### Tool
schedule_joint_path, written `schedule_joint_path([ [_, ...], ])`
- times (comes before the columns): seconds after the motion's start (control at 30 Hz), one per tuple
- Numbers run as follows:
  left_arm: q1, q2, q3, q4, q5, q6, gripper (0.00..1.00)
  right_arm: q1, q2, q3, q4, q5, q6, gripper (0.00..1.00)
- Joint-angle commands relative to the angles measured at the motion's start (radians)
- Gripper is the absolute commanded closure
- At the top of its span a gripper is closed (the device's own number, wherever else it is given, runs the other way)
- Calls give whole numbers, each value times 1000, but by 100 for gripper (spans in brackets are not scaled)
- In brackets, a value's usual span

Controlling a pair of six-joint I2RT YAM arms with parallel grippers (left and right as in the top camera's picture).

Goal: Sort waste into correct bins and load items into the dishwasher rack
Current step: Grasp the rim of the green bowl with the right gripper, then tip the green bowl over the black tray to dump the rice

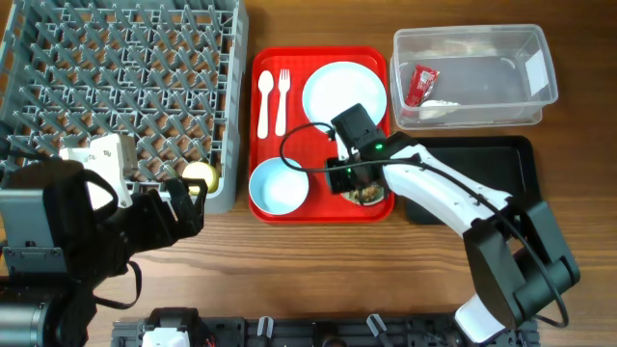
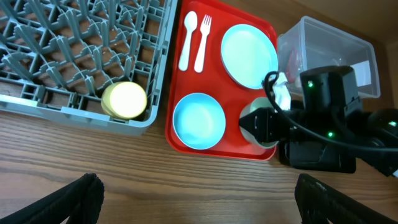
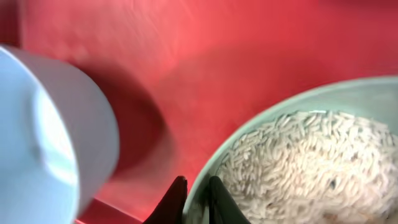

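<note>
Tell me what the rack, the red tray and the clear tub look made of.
Rack: grey moulded plastic, matte, by its uniform peg grid.
Red tray: likely hard plastic, smooth with slight sheen.
Clear tub: transparent plastic; its contents show through the walls.

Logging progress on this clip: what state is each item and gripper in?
Cup: in rack corner.
Plate: on red tray.
Fork: on red tray.
Spoon: on red tray.
Empty bowl: on red tray.
Full bowl: holds grains, rim gripped.
Wrapper: in tub.
Scrap: in tub.
Left gripper: open, empty.
Right gripper: shut on full bowl.
</note>
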Motion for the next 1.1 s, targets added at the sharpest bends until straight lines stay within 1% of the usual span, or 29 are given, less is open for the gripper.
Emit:
schedule_joint_path([
  [0.0,-5,1,9,0,8,-5,0,14,23,-1,-24,3,41,96],
  [0.13,-5,1,9,0,8,-5,0,14,10,2,-68,26,56,96],
  [0.27,-5,1,9,0,8,-5,0,13,-40,8,-95,26,56,96],
  [0.33,-5,1,9,0,8,-5,0,13,-85,8,-108,36,56,96],
  [0.43,-5,1,9,0,8,-5,0,13,-147,9,-151,117,82,96],
  [0.5,-5,1,9,0,8,-5,0,13,-194,9,-179,152,73,96],
  [0.7,-5,1,9,0,8,-5,0,-9,-357,9,-241,151,75,96],
  [0.8,-5,1,9,0,8,-5,0,-63,-463,9,-250,94,76,96],
  [0.9,-5,1,9,0,8,-5,0,-151,-540,9,-267,-14,95,96],
  [1.0,-5,1,9,0,8,-5,0,-290,-588,8,-282,-154,73,96],
  [1.07,-5,1,9,0,8,-5,0,-394,-588,8,-286,-271,15,96],
])
